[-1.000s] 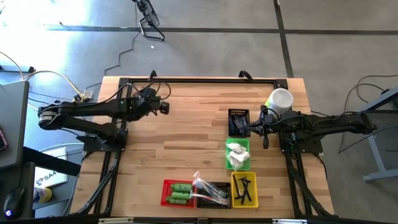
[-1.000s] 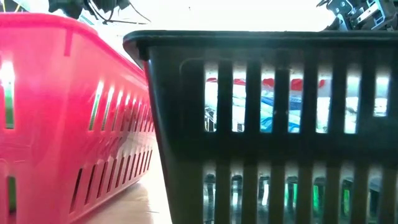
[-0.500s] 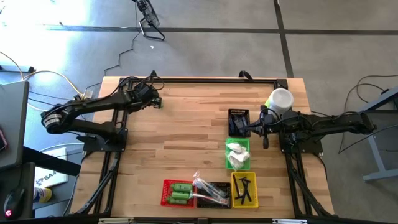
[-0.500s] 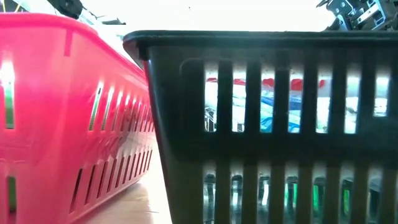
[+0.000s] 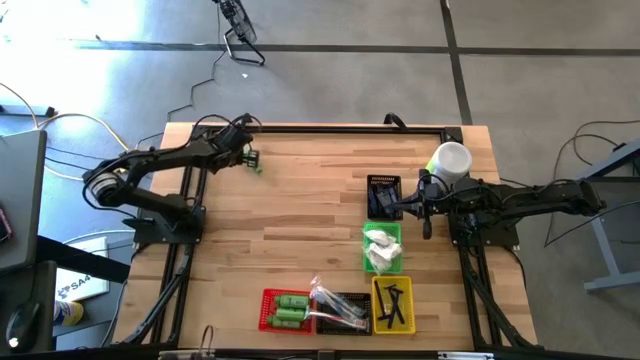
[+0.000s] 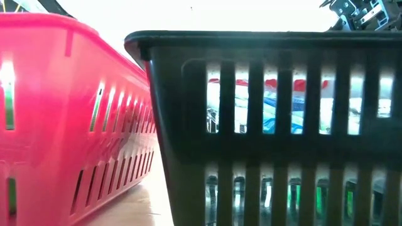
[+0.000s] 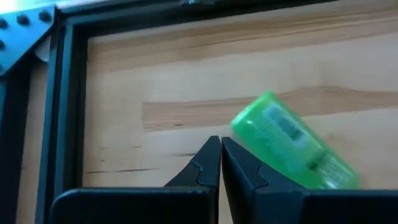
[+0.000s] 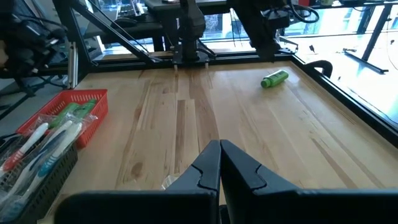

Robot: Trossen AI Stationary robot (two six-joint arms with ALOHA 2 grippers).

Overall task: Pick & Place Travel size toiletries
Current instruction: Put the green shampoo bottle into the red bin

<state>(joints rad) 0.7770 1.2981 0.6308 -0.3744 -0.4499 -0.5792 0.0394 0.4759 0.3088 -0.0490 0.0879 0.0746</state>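
Left end effector [image 5: 243, 153] sits at the far left of the bench [image 5: 300, 210], fingers together and holding nothing; a green bottle [image 5: 254, 166] lies loose just beside it, apparently the one stray item yet to be sorted. Red [image 5: 268, 312], black [image 5: 352, 300], yellow [image 5: 392, 305] and green [image 5: 372, 240] baskets group other toiletries by kind. Right end effector [image 5: 405, 207], also closed and empty, waits over the far black basket [image 5: 384, 183].

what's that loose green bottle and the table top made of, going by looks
Green bottle: probably plastic, translucent bright green with a glossy sheen and a pale printed label. Table top: looks like wood, light butcher-block strips with visible grain and joint lines, a smooth satin finish; whether solid or veneer cannot be told.
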